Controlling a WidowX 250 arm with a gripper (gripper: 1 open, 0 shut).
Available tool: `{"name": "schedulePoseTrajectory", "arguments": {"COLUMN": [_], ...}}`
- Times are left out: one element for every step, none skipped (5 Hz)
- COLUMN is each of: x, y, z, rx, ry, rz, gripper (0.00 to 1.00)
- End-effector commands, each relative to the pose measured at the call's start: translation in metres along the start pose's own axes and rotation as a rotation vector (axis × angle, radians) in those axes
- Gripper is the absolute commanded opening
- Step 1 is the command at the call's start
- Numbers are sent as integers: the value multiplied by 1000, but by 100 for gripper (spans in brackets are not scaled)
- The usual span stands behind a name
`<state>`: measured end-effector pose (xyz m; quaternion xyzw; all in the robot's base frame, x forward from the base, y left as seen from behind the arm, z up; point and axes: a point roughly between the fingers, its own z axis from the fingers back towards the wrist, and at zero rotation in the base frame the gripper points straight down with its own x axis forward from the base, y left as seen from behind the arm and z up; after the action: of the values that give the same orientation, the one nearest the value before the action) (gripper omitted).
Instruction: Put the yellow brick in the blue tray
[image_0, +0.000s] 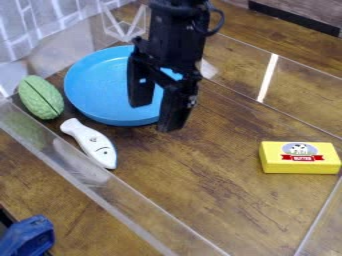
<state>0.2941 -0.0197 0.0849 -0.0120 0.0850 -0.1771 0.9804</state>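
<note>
The yellow brick (301, 156) lies flat on the wooden table at the right, its white oval label with red marks facing up. The blue tray (96, 88) is a large round shallow dish at the upper left, with nothing in it. My black gripper (158, 106) hangs open over the tray's right rim, its two fingers pointing down with nothing between them. It is well left of the brick, with bare table between them.
A green ribbed oval toy (39, 96) sits left of the tray, and a white fish-shaped toy (90, 142) lies in front of it. A blue object (24, 238) shows at the bottom left corner. A clear panel edge runs diagonally across the table's front.
</note>
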Motion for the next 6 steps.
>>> {"name": "schedulePoseTrajectory", "arguments": {"x": [19, 32, 28, 39, 52, 64], "y": [-12, -21, -16, -7, 3, 10], "z": [5, 0, -5, -11, -18, -22], "rx": [47, 89, 88, 95, 110, 122], "ry": [-50, -64, -66, -68, -70, -75], "rz": [-178, -295, -288, -319, -368, -415], "gripper": [100, 100, 100, 100, 100, 100]}}
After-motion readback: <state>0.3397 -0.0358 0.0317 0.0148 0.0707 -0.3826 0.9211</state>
